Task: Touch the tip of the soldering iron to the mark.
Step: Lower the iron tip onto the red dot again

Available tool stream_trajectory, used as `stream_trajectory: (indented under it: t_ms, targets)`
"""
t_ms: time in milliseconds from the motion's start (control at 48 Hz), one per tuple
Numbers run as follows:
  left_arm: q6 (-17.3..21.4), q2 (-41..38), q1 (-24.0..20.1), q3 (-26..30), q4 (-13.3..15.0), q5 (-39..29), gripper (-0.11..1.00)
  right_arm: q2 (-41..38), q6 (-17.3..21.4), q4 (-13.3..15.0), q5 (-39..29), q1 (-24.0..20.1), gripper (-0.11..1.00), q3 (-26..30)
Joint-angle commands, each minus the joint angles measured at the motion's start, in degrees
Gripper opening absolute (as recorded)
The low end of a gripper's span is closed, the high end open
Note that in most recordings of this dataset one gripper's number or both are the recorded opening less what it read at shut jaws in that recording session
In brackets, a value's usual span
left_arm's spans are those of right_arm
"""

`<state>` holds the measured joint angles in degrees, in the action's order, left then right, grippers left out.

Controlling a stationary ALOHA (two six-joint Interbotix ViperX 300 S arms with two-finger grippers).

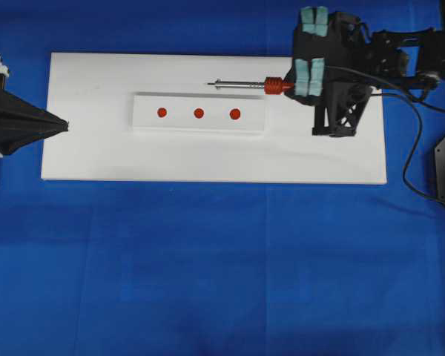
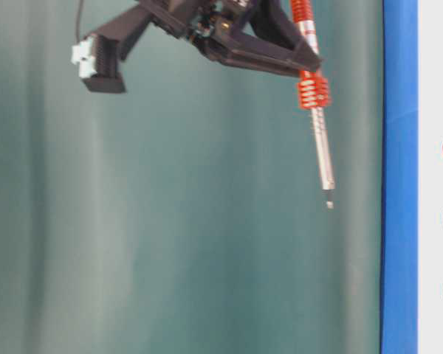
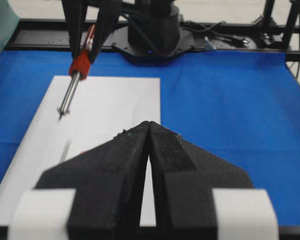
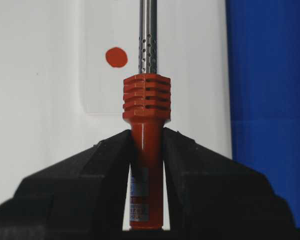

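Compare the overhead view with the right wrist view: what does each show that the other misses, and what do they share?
Only the overhead view shows all three red marks, such as the middle mark, the tip clear of them, and the shut left gripper at the white board's left end.

Only the right wrist view shows the perforated shaft and the handle label up close.

Both show the right gripper shut on the soldering iron and the nearest mark.

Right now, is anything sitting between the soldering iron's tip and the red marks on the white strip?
Nothing visible. The right gripper holds the soldering iron above the board, its tip beside the three marks, with only bare white board between.
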<state>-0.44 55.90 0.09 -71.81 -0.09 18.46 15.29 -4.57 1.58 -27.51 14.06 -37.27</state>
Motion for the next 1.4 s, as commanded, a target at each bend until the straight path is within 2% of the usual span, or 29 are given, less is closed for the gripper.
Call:
stream_trajectory:
  t_ms: [0, 626, 1376]
  targets:
    - [0.0, -0.4, 0.1, 0.5, -0.1, 0.3, 0.00, -1.2, 0.0, -0.1, 1.1, -0.5, 0.06, 0.9]
    - [0.0, -0.5, 0.1, 0.5, -0.1, 0.4, 0.00, -12.3, -0.3, -0.3, 6.9, -1.1, 0.06, 0.6]
    - [0.1, -0.4, 0.1, 0.5, 0.0, 0.4, 0.00, -13.0, -0.2, -0.3, 6.9, -1.3, 0.06, 0.4]
